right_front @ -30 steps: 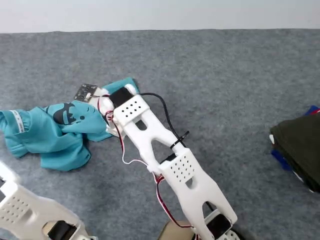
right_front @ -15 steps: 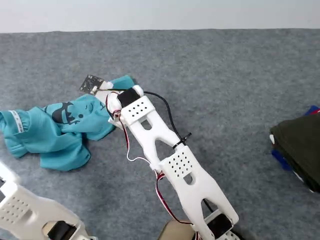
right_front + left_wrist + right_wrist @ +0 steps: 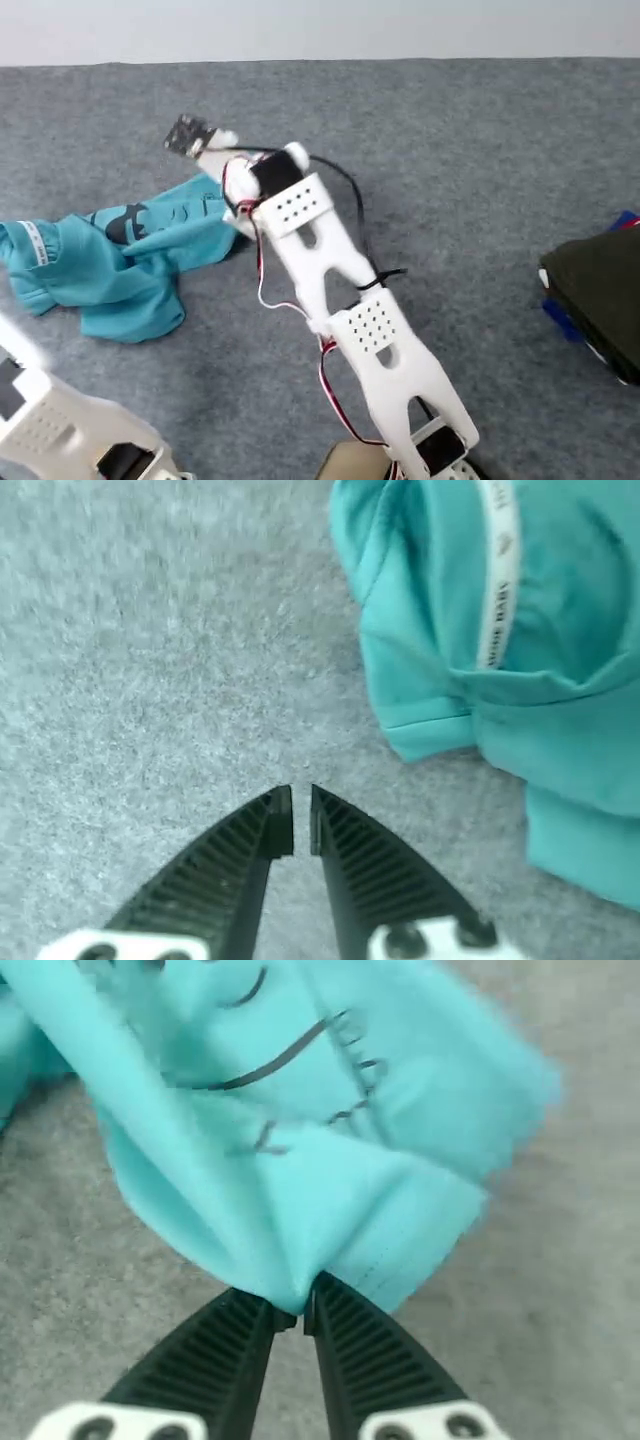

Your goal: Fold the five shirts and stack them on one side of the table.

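Teal shirt (image 3: 120,262): soft knit, crumpled in a loose heap toward the left of the high view; dark printed figure, white neck tape.
Right gripper (image 3: 297,1312): ribbed black fingers clamped on a pinched fold of the shirt, cloth drawn taut.
Left gripper (image 3: 301,818): ribbed tips closed together, grasping nothing, over bare felt near the shirt.
Table (image 3: 450,150): grey, fuzzy felt.
Dark stack (image 3: 598,285): folded garments, right edge.

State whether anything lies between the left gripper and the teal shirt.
Nothing visible does: just grey table lies between the left gripper and the teal shirt, which the right gripper holds by an edge.
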Robot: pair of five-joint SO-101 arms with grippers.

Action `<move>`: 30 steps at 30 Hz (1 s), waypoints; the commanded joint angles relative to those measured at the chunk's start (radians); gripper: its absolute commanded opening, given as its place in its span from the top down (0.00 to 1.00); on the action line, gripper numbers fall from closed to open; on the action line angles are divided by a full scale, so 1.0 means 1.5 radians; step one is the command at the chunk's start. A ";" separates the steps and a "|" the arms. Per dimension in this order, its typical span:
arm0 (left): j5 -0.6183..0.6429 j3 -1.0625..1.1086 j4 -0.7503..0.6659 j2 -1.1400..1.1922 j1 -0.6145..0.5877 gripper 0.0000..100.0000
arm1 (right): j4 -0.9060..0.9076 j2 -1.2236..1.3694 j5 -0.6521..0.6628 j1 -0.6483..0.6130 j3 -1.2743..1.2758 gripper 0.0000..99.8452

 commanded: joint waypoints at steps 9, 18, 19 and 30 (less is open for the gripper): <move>0.003 -0.014 0.150 -0.191 0.153 0.96 | 0.028 -0.341 0.001 0.097 0.411 0.99; -0.032 0.090 0.202 -0.205 0.310 0.96 | 0.012 -0.372 0.001 0.240 0.524 0.99; -0.033 0.110 0.202 -0.205 0.325 0.96 | 0.007 -0.364 0.001 0.256 0.524 0.99; -0.150 0.329 0.034 -0.091 0.417 0.92 | 0.014 -0.332 -0.021 0.294 0.521 0.99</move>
